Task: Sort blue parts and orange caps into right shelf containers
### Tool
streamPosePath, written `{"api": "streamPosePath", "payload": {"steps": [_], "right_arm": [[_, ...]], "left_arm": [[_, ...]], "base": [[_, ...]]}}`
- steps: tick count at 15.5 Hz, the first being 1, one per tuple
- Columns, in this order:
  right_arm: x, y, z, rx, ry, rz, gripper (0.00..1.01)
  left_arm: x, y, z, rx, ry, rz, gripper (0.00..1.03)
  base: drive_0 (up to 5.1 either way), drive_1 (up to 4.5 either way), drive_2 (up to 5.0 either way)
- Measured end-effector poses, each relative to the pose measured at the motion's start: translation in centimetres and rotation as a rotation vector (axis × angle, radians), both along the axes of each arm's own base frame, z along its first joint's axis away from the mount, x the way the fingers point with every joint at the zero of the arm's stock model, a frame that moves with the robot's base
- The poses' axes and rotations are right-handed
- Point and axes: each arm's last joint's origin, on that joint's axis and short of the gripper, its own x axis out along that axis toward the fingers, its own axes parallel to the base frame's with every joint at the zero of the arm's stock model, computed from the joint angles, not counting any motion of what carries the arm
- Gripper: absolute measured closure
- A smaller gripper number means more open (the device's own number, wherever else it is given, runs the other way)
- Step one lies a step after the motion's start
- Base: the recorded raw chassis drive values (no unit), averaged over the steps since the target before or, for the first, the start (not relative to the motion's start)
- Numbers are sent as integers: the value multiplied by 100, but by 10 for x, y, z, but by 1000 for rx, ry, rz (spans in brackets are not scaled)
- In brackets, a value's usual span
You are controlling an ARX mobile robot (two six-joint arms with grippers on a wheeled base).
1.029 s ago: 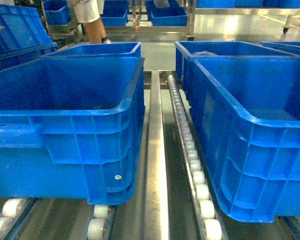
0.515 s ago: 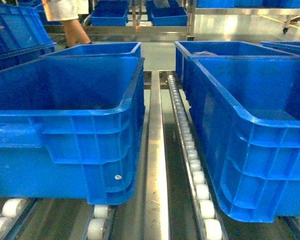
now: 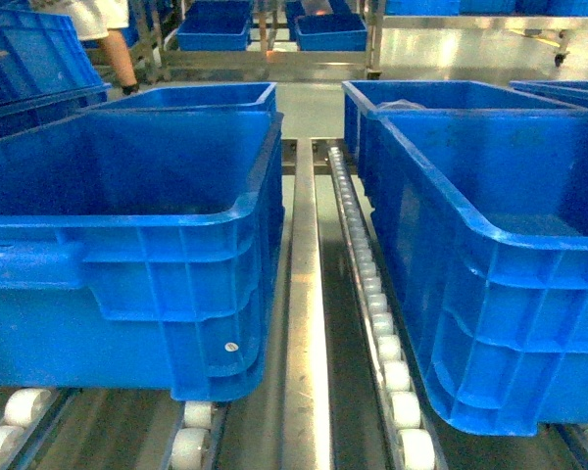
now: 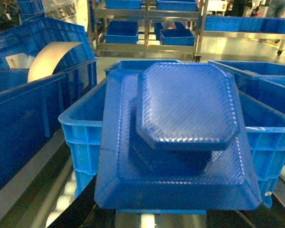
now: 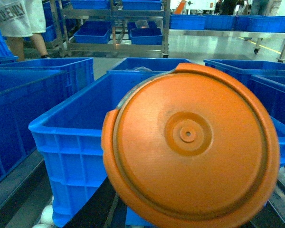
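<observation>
A blue part (image 4: 180, 137), a ribbed rectangular piece with a raised octagonal top, fills the left wrist view. My left gripper (image 4: 178, 217) is shut on its lower edge, the fingers mostly hidden behind it. In the right wrist view a round orange cap (image 5: 190, 147) sits close to the lens, with my right gripper (image 5: 180, 223) shut on its bottom rim. A right shelf container (image 3: 451, 208), a large bright-blue crate, stands on the right roller lane in the head view. Neither gripper shows in the head view.
Another large blue crate (image 3: 245, 208) stands on the left lane, with more crates behind both. A metal rail (image 3: 305, 294) and a roller track (image 3: 374, 294) run between them. A person (image 3: 108, 29) stands far back left by racks of blue bins (image 3: 328, 34). A tan roll (image 4: 52, 57) lies in a left crate.
The person in the background has walked to the left. The crates stand where they were.
</observation>
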Motion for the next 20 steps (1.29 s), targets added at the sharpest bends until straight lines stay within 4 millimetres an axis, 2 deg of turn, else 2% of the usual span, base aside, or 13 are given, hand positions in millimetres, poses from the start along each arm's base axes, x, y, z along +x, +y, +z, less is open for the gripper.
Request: {"api": "streamPosePath", "payload": {"steps": [2,4,5,8,9,10,11,12,14,15,16,17,20], "right_arm": [[0,0,0,0,0,0,61],[-1,4,9,-50,-89,-115,61],[0,5,6,-67,-53,-155,61],[10,7,22,-80,-122,-113,61],[28,3,44,-101,-177,-100,61],[58,-2,65,-125,-221,-103,61],[101,-8,75,-130,-199,-115,61],[142,-10,71,-122,-88,-107,61],[193,-3,56,-123,73,-84,61],[205,0,57,-117,91,-63,61],[213,3,61,-109,86,-56,61],[216,5,64,-107,81,-53,58],[226,6,53,-89,111,-52,14]], "left_arm": [[0,0,0,0,0,0,61],[1,-1,4,-29,-38,42,61],[2,-4,8,-63,-70,47,61],[25,-7,38,-67,-128,17,61],[52,-8,59,-59,-156,13,61],[91,-10,70,-56,-147,-11,61],[140,-14,72,-51,-72,-20,61],[187,-16,62,-59,51,-21,61],[240,-16,47,-113,171,-13,61],[252,-16,43,-145,190,-6,61],[255,-15,43,-165,183,-2,61],[256,-15,47,-162,152,1,52],[258,-13,51,-156,129,-13,12]], "base": [[0,0,0],[0,0,0],[0,0,0],[0,0,0],[0,0,0],[0,0,0],[0,0,0],[0,0,0],[0,0,0],[0,0,0],[0,0,0],[0,0,0],[0,0,0]]}}
